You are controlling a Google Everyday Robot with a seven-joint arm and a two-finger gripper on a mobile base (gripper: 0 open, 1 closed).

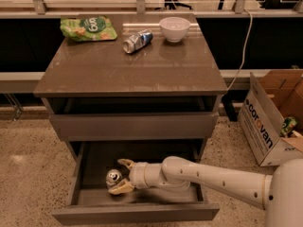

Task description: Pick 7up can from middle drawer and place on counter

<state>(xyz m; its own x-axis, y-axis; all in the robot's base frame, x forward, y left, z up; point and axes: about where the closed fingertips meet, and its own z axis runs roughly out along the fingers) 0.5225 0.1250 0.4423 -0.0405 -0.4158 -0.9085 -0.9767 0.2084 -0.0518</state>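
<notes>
**Reach into the open middle drawer (142,213) below the table (128,72).**
Drawer stands pulled out, exposing its floor for a side approach; end effector (117,176) low inside it, spread wide so each finger flanks the 7up can (112,175) at left-centre; nothing gripped.

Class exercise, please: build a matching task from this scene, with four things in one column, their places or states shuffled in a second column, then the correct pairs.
Things
1. 7up can
2. blue-and-silver can
3. white bowl
4. hand

Places or states
A. lying on its side on the counter
B. inside the drawer, open, a finger on either side of a can
C. at the counter's back right
D. on the floor of the pulled-out middle drawer

Pairs: 1-D, 2-A, 3-C, 4-B
</notes>
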